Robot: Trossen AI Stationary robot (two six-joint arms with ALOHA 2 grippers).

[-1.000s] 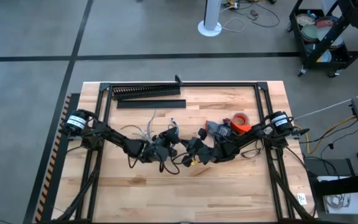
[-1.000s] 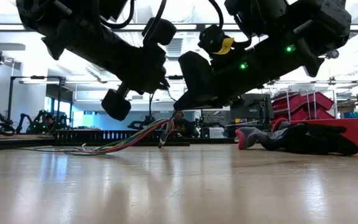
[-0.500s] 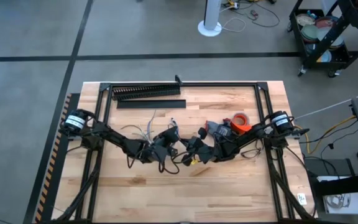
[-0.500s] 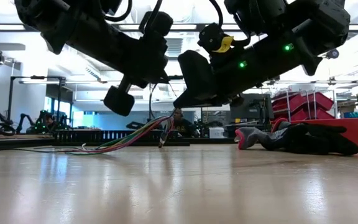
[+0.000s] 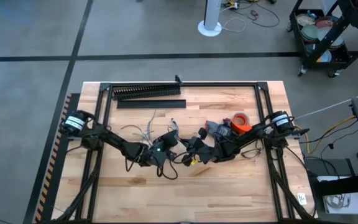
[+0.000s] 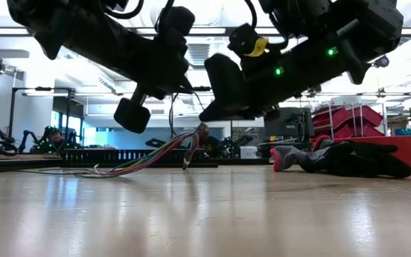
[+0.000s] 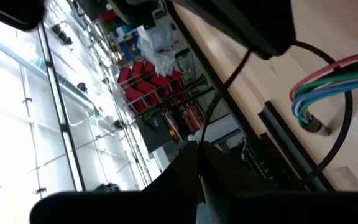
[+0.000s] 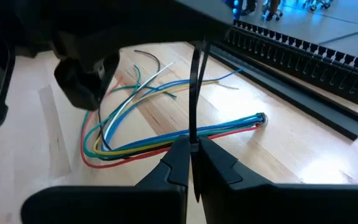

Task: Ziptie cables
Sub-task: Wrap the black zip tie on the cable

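The cables (image 8: 166,140) are a bundle of thin coloured wires at mid-table, with their dark bound end (image 8: 260,118) toward the far side. In the low view the bundle (image 6: 163,153) rises off the table toward the grippers. A thin black ziptie (image 8: 193,93) stands across the bundle. My right gripper (image 8: 191,158) and my left gripper (image 7: 197,177) are both shut on it. They meet close together above the table's middle, left gripper (image 5: 166,142) beside right gripper (image 5: 186,145). Whether the ziptie circles the bundle I cannot tell. My left gripper pinches a thin dark strip of the ziptie (image 7: 199,152) between its two shut fingers; the strip runs on from the fingertips in a curve toward the wires. My right gripper pinches the ziptie (image 8: 192,144) between its two shut fingers. The strip stands straight out beyond them, across the bundle and clear of the table.
A long black comb-toothed duct (image 5: 146,92) and a flat black strip (image 5: 151,104) lie along the far edge. An orange tape roll (image 5: 241,118) and a grey-and-red object (image 5: 218,129) sit at the right. The near half of the table (image 5: 185,193) is bare wood.
My left gripper has turned about its wrist and shifted a little away from the right gripper. The raised part of the bundle stands slightly higher in the low view. My right gripper has kept still.
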